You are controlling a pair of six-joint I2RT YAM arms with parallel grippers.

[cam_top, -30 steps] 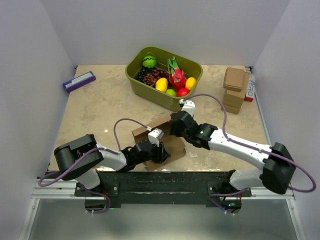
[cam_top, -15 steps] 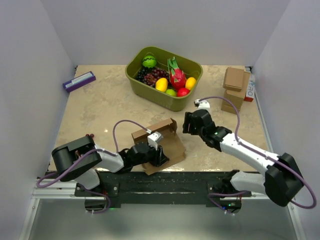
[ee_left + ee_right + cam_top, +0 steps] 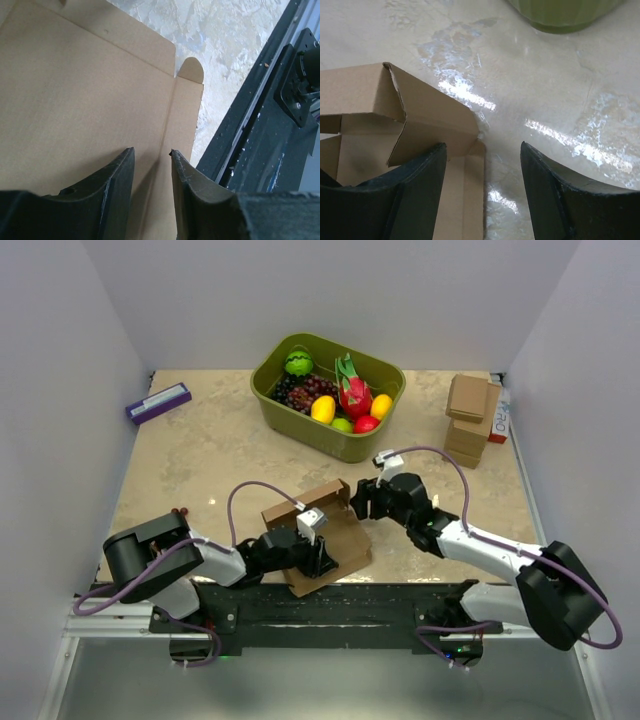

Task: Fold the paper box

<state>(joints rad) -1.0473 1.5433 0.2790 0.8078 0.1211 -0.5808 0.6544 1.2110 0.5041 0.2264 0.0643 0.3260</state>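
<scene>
The paper box (image 3: 345, 535) is a brown cardboard mailer lying open near the front middle of the table, with its far wall (image 3: 305, 502) folded up. My left gripper (image 3: 316, 558) sits low over the box's near panel. In the left wrist view its jaws (image 3: 152, 152) are a narrow gap apart above a crease of the flat cardboard (image 3: 90, 90), with nothing between them. My right gripper (image 3: 358, 502) is at the box's far right corner. In the right wrist view it (image 3: 482, 145) is wide open, with the raised corner flap (image 3: 430, 115) by its left finger.
A green bin (image 3: 262, 375) of fruit stands at the back middle, and its base shows in the right wrist view (image 3: 565, 12). A stack of small cardboard boxes (image 3: 468, 415) is at the back right. A purple box (image 3: 158, 402) is at the back left. A black rail (image 3: 260, 140) runs along the table's near edge.
My right gripper swung right, then came back down to the box's far right corner. The box shifted slightly toward the front with my left gripper on it.
</scene>
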